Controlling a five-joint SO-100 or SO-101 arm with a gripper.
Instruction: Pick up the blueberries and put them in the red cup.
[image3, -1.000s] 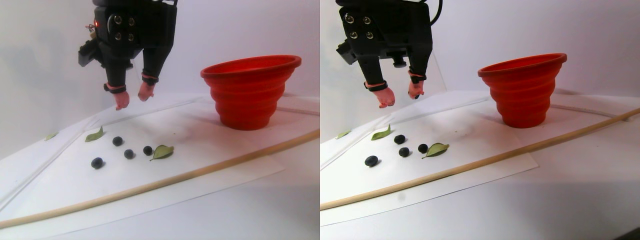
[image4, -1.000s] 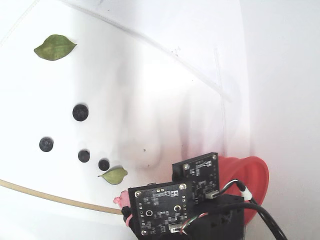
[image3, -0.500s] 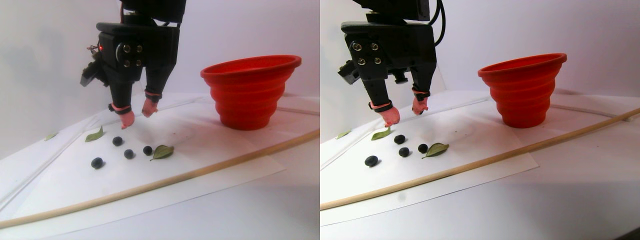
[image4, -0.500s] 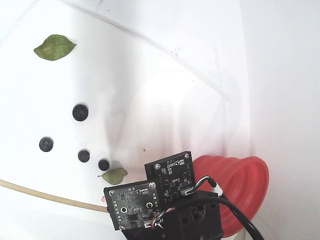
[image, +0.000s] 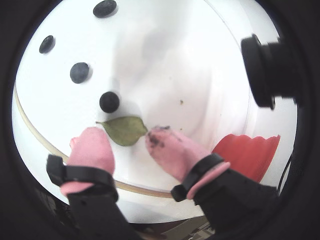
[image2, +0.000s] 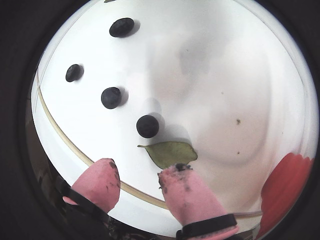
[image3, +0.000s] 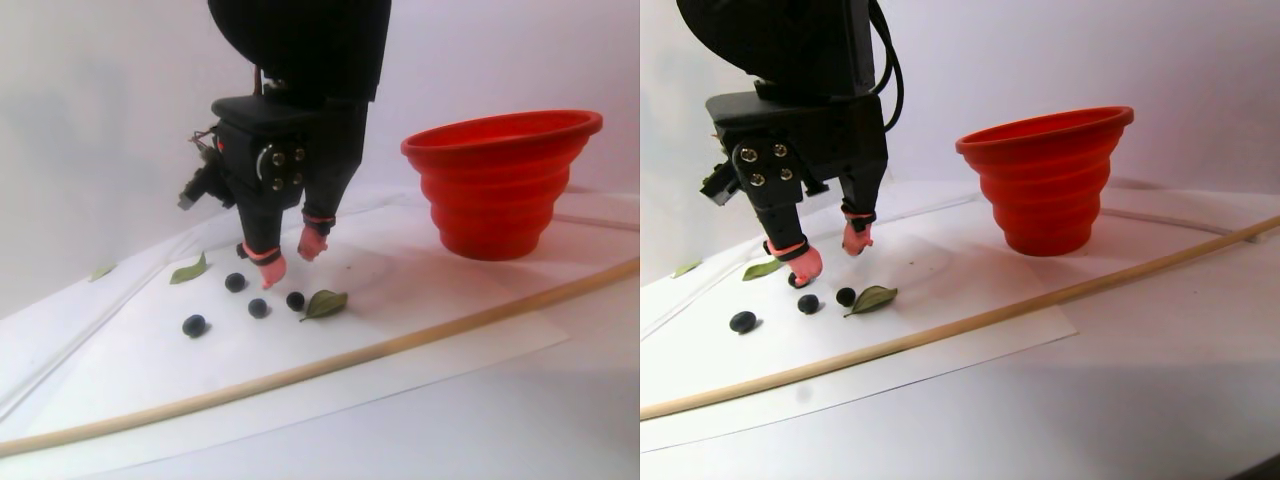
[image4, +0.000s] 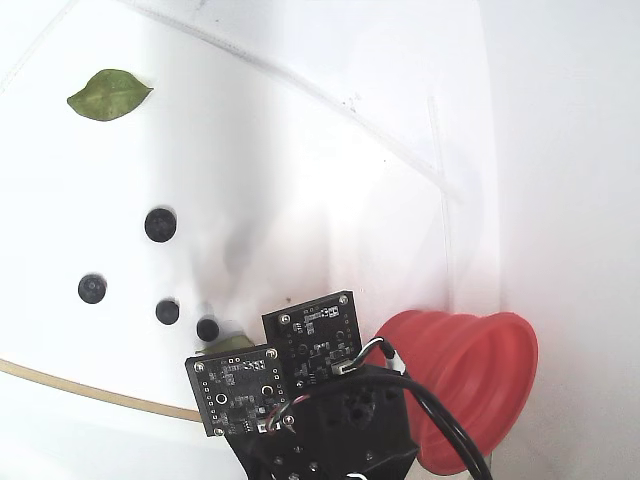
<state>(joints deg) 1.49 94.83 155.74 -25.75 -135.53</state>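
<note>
Wrist views show my pincer (image2: 139, 181) parted and empty, hovering low over the leaf (image2: 170, 152). All four blueberries (image2: 147, 126) lie on the worktop (image: 190, 60) — none in the red cup (image3: 500, 185) yet. Next I'd judge: shift onto the nearest berry — then pinch.

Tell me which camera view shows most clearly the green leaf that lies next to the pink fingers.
A wrist view shows the leaf best: whole, with its stem, just beyond one of the fingers. In the other wrist view the leaf lies between both fingers. The stereo pair view shows it small; the fixed view shows only its edge.
</note>
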